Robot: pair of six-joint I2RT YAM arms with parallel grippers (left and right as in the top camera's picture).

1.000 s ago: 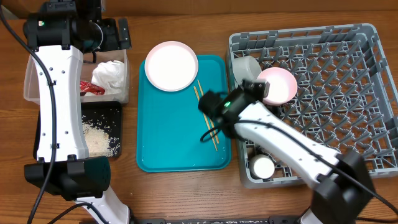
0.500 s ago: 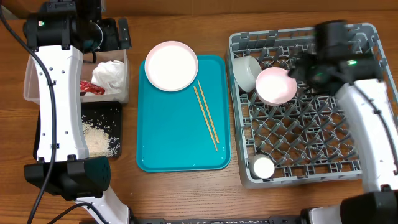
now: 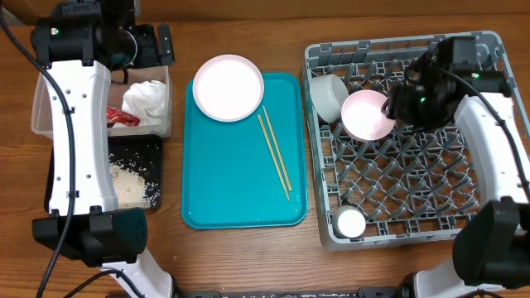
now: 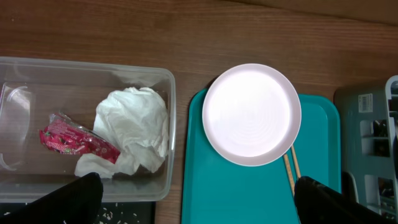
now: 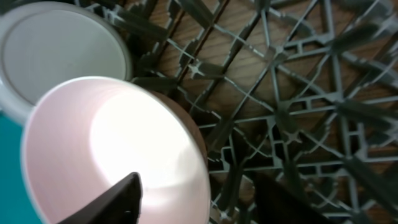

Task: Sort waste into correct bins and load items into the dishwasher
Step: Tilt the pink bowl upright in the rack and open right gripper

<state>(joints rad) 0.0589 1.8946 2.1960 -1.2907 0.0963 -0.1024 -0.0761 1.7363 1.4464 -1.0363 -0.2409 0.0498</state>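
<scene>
Right gripper (image 3: 399, 103) at pink bowl (image 3: 368, 116) rim in rack (image 3: 497, 165), upper right; grip unclear. Left gripper (image 4: 199, 202) wide open, upper left.

Left gripper (image 4: 199, 202) gapes wide, while right gripper (image 5: 202, 196) holds its jaws parted.

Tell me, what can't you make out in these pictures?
- Right wrist view: the right tool is blurred and cut off by the bottom edge; whether it grips the pink bowl is unclear.
- Overhead: the left arm hides part of the black tray and clear tub.
</scene>
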